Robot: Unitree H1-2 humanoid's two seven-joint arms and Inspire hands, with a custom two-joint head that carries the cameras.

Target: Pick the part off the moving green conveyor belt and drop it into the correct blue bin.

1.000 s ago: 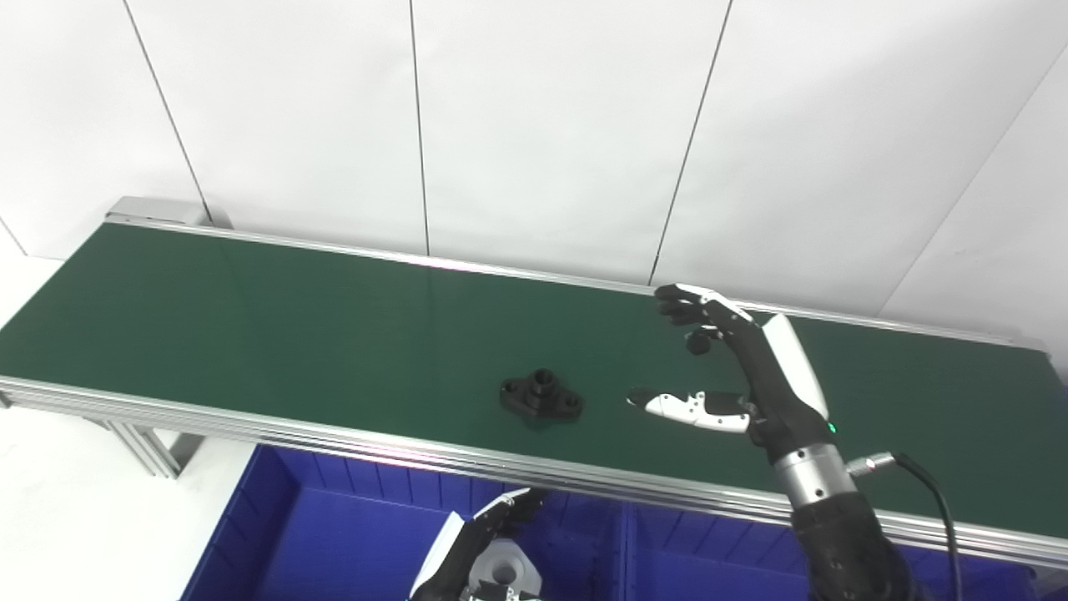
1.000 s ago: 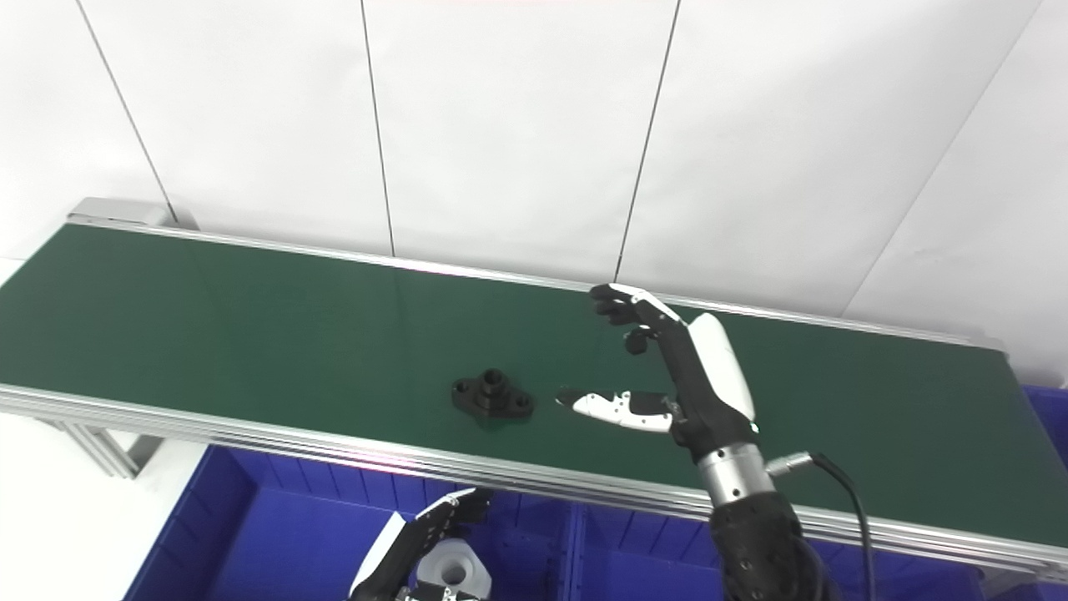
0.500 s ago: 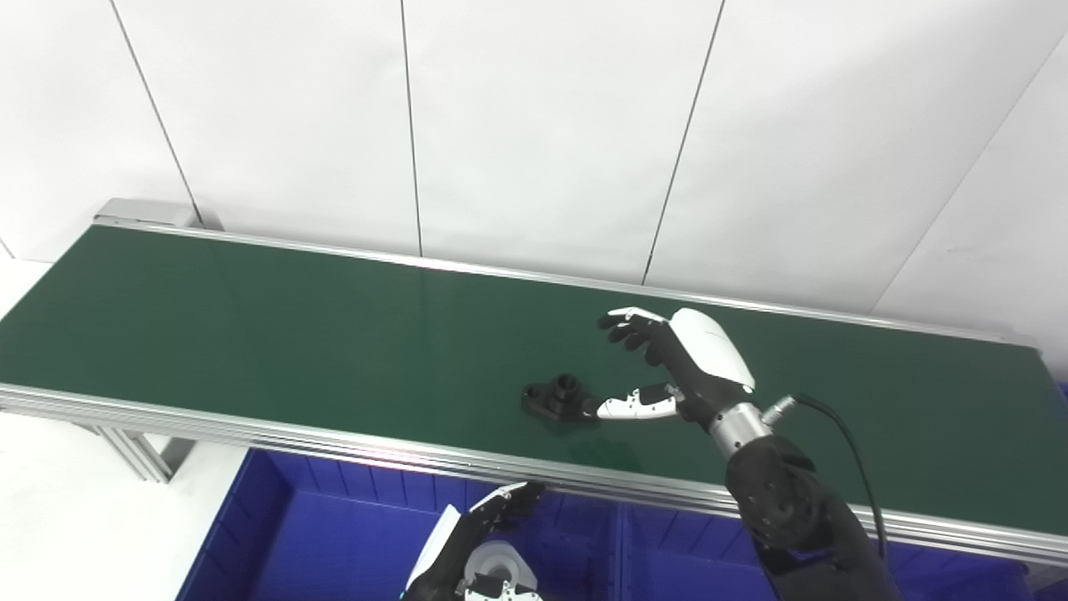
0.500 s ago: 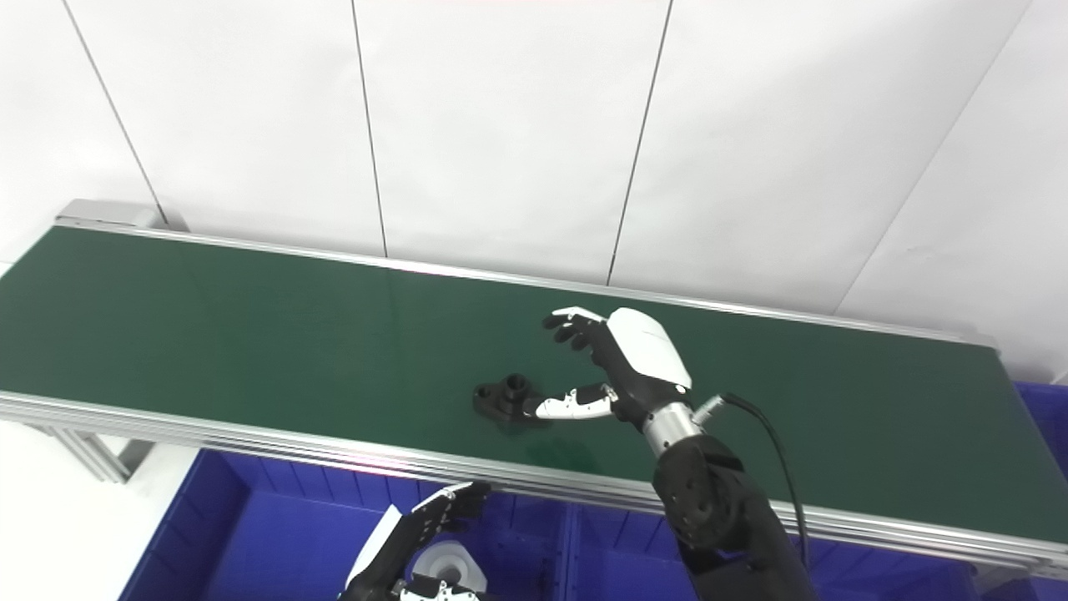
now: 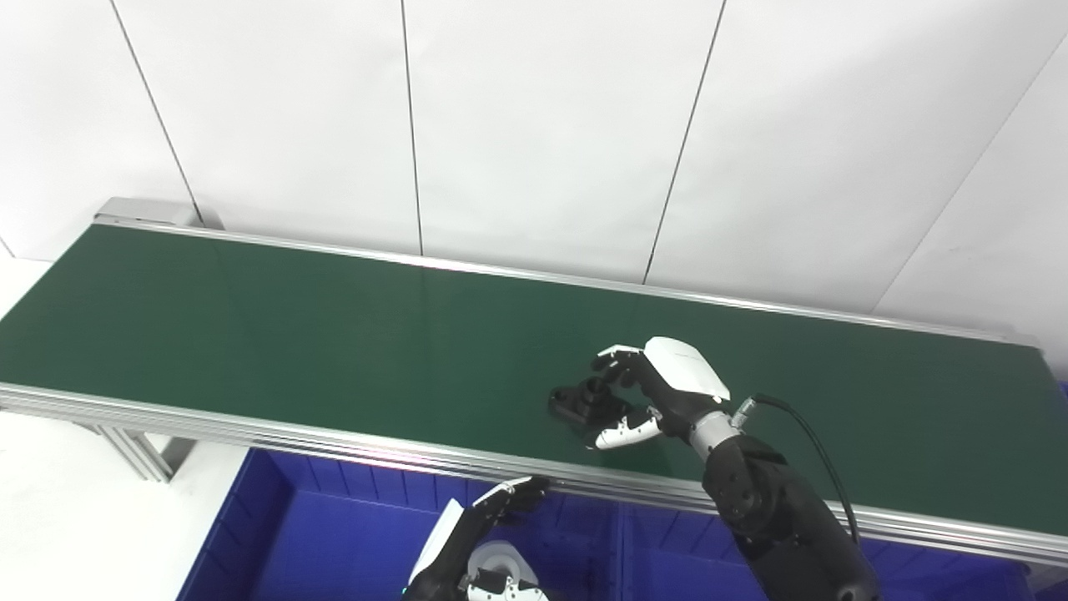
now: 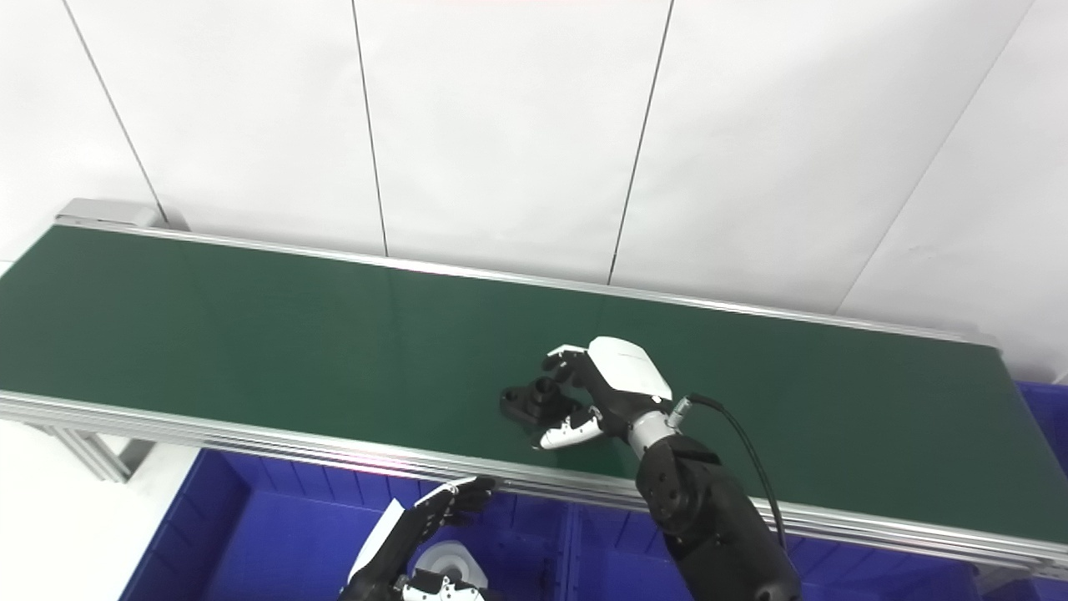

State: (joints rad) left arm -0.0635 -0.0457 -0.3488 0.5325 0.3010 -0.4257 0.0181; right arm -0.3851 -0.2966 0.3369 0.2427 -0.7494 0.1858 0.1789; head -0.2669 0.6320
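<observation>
A black flanged part (image 5: 574,400) lies on the green conveyor belt (image 5: 292,325), near its front edge. My right hand (image 5: 663,386) is curled over it from the right, fingers behind its raised boss and thumb in front, not yet closed on the part. The part rests on the belt. My left hand (image 5: 482,527) hangs low at the bottom edge over a blue bin (image 5: 317,534), fingers spread and holding nothing.
A white round part (image 5: 499,561) lies in the blue bin under my left hand. A second blue bin (image 5: 667,555) sits to its right, below the belt's aluminium front rail (image 5: 334,436). A white panelled wall stands behind the belt.
The part rode rightward on the belt. My right hand came down and left, and its fingers and thumb came around the part. The left hand stayed put.
</observation>
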